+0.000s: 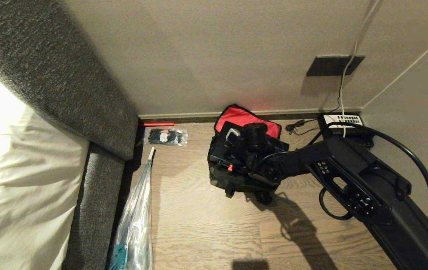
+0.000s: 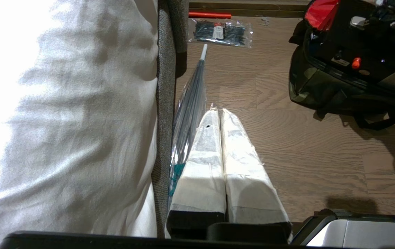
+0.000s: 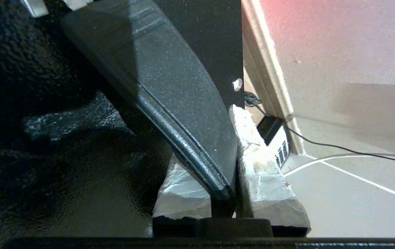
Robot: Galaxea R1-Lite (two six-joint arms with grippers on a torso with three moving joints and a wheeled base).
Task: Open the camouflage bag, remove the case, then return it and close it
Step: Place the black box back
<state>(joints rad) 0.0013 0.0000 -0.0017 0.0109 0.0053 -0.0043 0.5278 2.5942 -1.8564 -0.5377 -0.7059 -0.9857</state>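
Sitting on the wooden floor (image 1: 206,225) at about four o'clock from the middle of the head view, the camouflage bag (image 1: 219,180) is lying open, its red-lined flap (image 1: 242,116) leaning back toward the wall (image 1: 198,56) at twelve o'clock. Filling nearly the whole opening, the case (image 1: 232,155) is resting in or just above the bag; which of the two I cannot tell, so it is unclear whether it is coming out or going back. Judging by its hard, pebbled shell, the case is looking rigid and fairly weighty, unlikely to flex or crush, while the bag around it is looking soft and liable to sag or drag along as the case shifts. The handle (image 3: 183,114) is looking like the sensible place to hold, since the flat sides are offering little purchase.

Reaching in from five o'clock, the right gripper (image 3: 230,145) is clamping that handle: its padded fingers (image 3: 263,173) are pinching the thin black bar between them, narrowly parted by it. The left gripper (image 2: 220,114) is hanging idle at about seven o'clock beside the bed (image 2: 62,121), above a wrapped umbrella (image 2: 190,100), its padded fingers pressed together and holding nothing.
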